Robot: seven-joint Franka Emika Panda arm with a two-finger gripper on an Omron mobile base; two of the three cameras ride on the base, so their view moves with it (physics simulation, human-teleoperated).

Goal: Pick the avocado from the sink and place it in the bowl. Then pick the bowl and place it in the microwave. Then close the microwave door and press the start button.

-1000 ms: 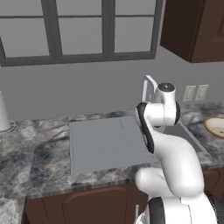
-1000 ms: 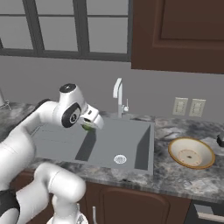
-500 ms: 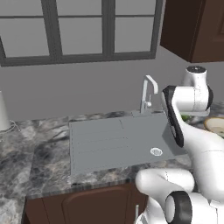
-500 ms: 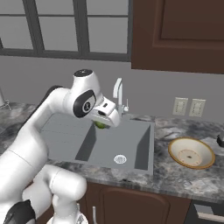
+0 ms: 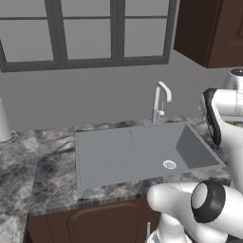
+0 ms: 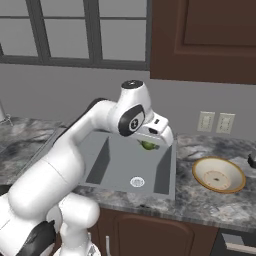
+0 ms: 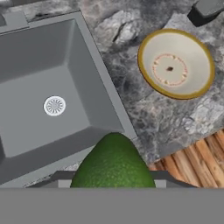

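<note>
My gripper hangs above the right end of the grey sink, shut on the dark green avocado. In the hand view the avocado bulges up at the bottom middle, hiding the fingertips. The cream-tan bowl with a brownish rim sits on the marble counter right of the sink, and it lies empty in the hand view's upper right as the bowl. The sink basin with its white drain holds nothing. The microwave is out of view.
A curved silver faucet stands behind the sink. Dark cabinets hang above the counter on the right. Wall outlets sit behind the bowl. A dark object lies beyond the bowl, and wooden floor shows past the counter edge.
The arm has swung right across the sink with the avocado in the gripper, from the basin's left part to above its right end, closer to the bowl.
</note>
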